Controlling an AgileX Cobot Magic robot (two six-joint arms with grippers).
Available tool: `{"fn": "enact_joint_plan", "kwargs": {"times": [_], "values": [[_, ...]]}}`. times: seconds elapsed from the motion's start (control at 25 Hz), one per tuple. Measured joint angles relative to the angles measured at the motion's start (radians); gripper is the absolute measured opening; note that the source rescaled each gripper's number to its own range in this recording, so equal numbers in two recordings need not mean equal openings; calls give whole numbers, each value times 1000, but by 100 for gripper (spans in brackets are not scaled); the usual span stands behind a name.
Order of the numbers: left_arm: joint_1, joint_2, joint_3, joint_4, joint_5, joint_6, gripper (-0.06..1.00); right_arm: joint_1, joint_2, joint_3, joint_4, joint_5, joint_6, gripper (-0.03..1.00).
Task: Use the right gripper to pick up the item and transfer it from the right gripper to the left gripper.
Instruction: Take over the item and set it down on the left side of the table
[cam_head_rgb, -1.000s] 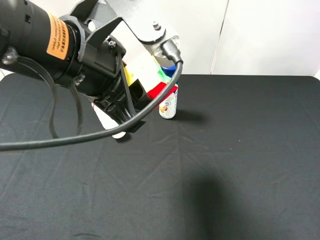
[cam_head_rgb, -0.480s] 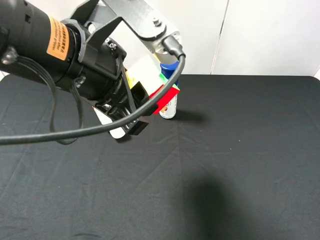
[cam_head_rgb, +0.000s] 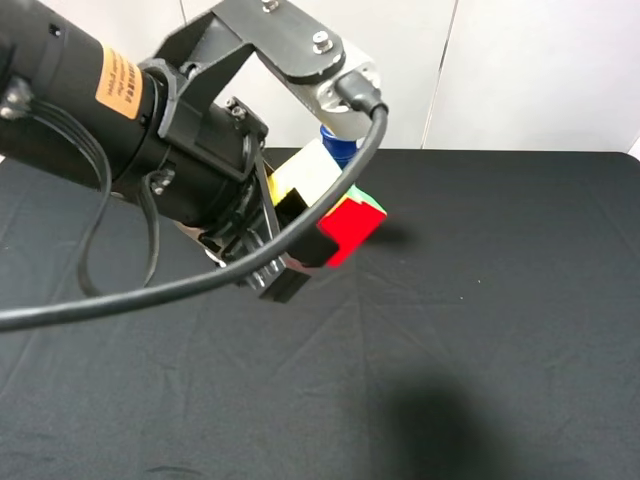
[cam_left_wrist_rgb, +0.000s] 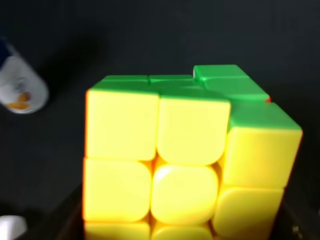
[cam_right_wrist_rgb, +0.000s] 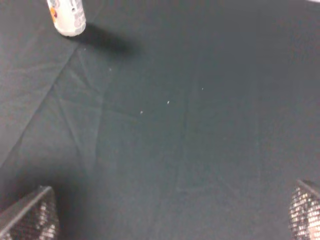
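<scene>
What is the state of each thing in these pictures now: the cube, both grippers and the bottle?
puzzle cube: held in the air, one layer slightly turned.
left gripper: shut on the puzzle cube.
right gripper: open, holds nothing.
blue-capped bottle: upright, cap on.

- Cube (cam_head_rgb: 345, 220): held between the fingers of the left gripper (cam_head_rgb: 303, 230), raised above the table (cam_head_rgb: 500, 300).
- Bottle (cam_head_rgb: 338, 148): standing on the table just behind the cube, partly hidden by it.
- Right gripper (cam_right_wrist_rgb: 165, 215): above the table, well apart from the bottle.
</scene>
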Motion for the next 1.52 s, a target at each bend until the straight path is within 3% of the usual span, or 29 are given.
{"fn": "enact_joint_plan", "kwargs": {"times": [0.2,0.4,0.92,1.08,1.28,1.52], "values": [[0,0,0,-152,18,106,0,0,0,11,-6,-58,4,99],[0,0,0,-233,57,153,0,0,-1,42,-12,-106,52,99],[0,0,0,-240,75,159,0,0,-1,43,-15,-111,60,99],[8,0,0,-241,75,150,0,-57,-1,43,-15,-112,60,99],[95,0,0,-244,81,112,0,-161,-1,43,-15,-112,60,99],[242,0,0,-244,110,108,0,-189,-1,43,-15,-113,60,99]]}}
